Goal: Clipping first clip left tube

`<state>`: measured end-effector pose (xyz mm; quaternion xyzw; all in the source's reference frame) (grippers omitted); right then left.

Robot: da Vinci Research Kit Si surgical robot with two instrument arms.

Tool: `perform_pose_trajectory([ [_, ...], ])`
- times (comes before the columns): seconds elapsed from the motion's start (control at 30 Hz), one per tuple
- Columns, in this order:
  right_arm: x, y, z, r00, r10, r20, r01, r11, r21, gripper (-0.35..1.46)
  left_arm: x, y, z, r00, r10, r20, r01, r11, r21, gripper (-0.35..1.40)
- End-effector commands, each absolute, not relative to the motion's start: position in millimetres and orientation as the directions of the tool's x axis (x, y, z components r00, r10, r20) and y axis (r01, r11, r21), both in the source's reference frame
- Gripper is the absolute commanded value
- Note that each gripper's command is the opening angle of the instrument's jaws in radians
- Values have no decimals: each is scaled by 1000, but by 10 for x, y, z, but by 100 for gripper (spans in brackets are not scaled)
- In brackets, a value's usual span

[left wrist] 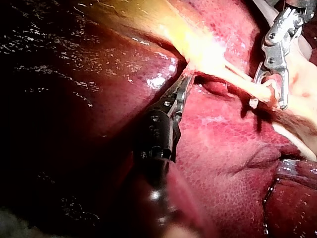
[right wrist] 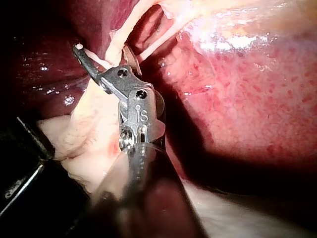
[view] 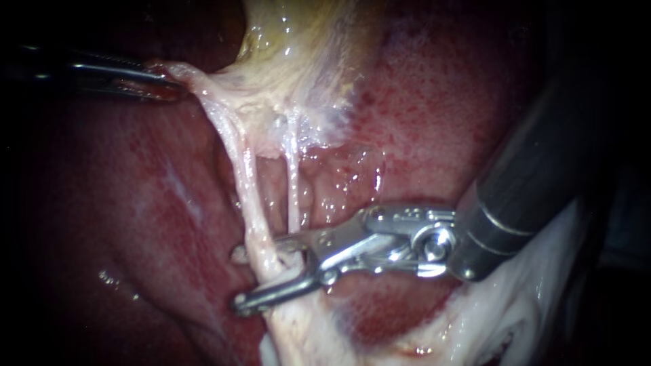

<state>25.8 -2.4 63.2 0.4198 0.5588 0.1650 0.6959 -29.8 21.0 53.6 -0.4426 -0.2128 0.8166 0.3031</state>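
While my left instrument [view: 171, 85] clamps pale tissue [view: 203, 87] at the edge of the gallbladder [view: 291, 47], my right instrument [view: 259, 271] gapes wide — the left tube [view: 247, 196] running straight between its jaws, over the liver [view: 434, 115].

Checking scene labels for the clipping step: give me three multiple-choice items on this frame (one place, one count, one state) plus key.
1. The right instrument's end effector is: A) around the left tube; B) resting on a clip; C) clear of tissue.
2. Tubes below the gallbladder: A) one; B) two; C) four.
3. The left instrument's end effector is: A) open; B) shut on pale tissue; C) out of view.
Key: 1A, open jaws straddle it; 2B, two strands run side by side; 3B, tissue pulls taut from it.
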Motion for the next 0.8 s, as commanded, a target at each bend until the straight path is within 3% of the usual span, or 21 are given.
perform_pose_trajectory([
  [0.03, 260, -25, 632, 317, 701, -639, 237, 594, 769, 49, -298, 210, 537, -425, 684, -593, -308, -725, -616, -35],
  [0.8, 274, -32, 581, 297, 718, -629, 261, 573, 777, 44, -299, 210, 537, -425, 684, -593, -309, -725, -616, -35],
])
